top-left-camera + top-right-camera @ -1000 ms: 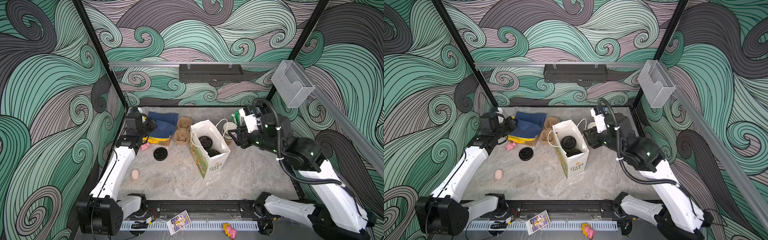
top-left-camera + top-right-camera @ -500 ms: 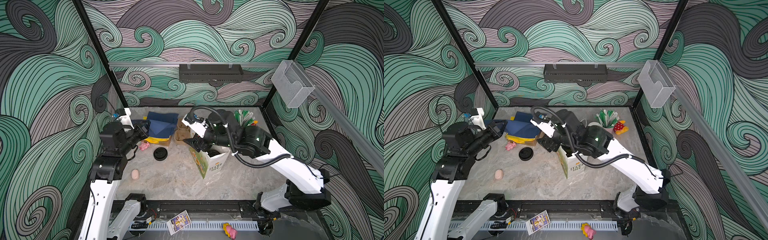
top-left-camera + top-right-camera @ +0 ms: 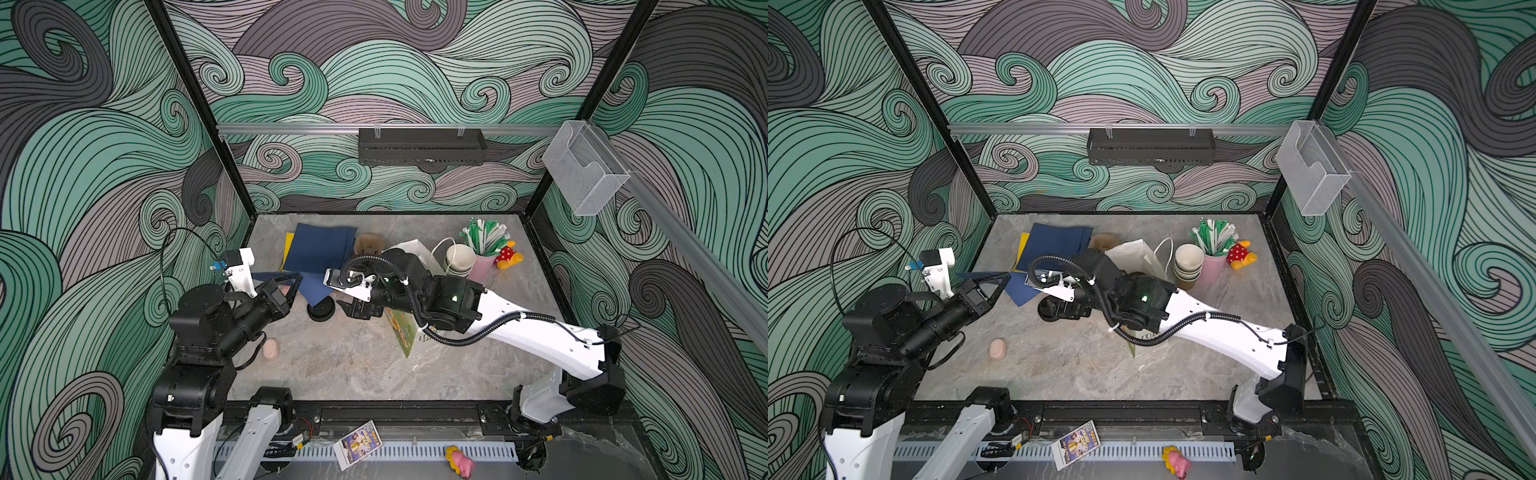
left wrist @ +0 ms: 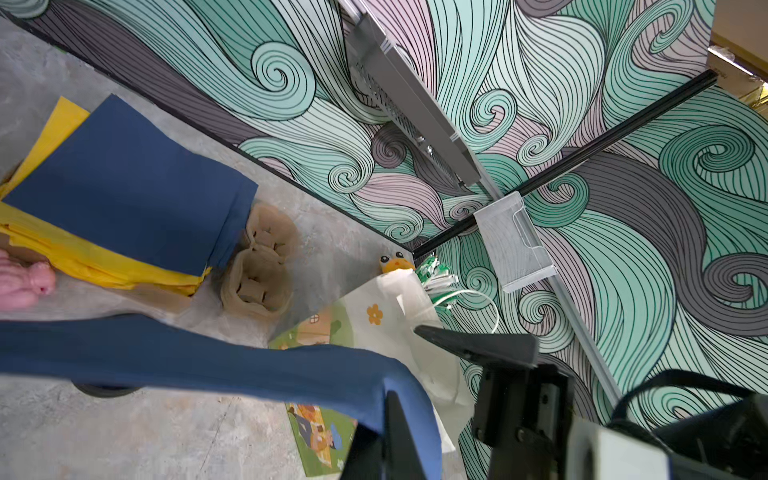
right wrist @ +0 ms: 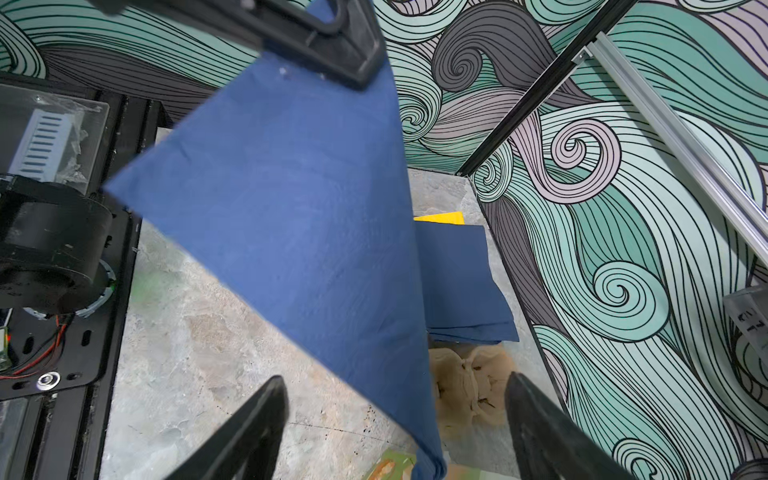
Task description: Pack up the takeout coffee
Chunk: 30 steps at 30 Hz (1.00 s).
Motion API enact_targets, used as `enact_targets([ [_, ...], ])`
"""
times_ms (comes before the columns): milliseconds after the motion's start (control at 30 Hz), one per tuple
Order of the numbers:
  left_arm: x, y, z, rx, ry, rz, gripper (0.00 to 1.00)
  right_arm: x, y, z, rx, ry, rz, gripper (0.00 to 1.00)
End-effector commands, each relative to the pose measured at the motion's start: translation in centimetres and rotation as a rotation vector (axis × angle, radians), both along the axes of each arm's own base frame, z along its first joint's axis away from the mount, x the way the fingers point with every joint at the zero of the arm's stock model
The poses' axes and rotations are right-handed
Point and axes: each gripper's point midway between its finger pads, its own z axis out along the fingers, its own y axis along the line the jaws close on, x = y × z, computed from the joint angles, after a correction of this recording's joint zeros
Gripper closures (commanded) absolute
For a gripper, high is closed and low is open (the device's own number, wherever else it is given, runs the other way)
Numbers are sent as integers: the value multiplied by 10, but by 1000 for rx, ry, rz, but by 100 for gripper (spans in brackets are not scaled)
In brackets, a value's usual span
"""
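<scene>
At the left gripper [image 3: 296,282]: clamped shut on a corner of a blue napkin [image 5: 291,232], hanging above the table [image 3: 353,365]. At the right gripper [image 5: 395,380]: spread wide, holding nothing, raised well above the black lids [image 3: 321,311] and paper bag [image 3: 401,336]. Farther back: stacked cups [image 3: 459,259], upright just beside the pink straw cup [image 3: 484,268]

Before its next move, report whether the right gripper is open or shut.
Open: the right gripper shows both fingers wide apart in its wrist view, closed on nothing.
</scene>
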Motion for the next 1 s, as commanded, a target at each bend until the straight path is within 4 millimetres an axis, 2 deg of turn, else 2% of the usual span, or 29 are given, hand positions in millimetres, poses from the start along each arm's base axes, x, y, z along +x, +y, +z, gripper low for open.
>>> enact_targets([
  [0,-17,-8,2,-32,32,-52,100,-1,14,20,80,-90,44,24],
  [167,-24,-8,-2,-25,53,-54,100,-15,19,20,140,-69,100,44],
  [333,-26,-9,4,-44,37,-62,100,-24,20,20,170,-13,125,63],
  [533,-25,-11,12,-56,12,-66,100,-28,19,24,210,42,116,93],
  [567,-24,-10,15,-55,2,-60,94,-29,18,26,220,58,114,96],
  [600,-24,-8,18,-52,-13,-51,81,-30,17,28,234,78,107,100],
  [667,-22,-2,28,-29,-59,-18,56,-29,13,33,272,133,77,100],
  [700,-21,2,35,-11,-95,7,47,-27,10,37,298,185,51,100],
  [800,-19,17,64,56,-228,87,31,-15,-4,40,355,395,-73,100],
  [833,-18,20,72,80,-268,107,22,-12,-8,39,363,466,-107,100],
  [867,-17,24,80,109,-303,126,18,-9,-15,36,359,551,-146,100],
  [967,-12,26,96,181,-371,131,17,-5,-35,29,356,774,-265,100],
])
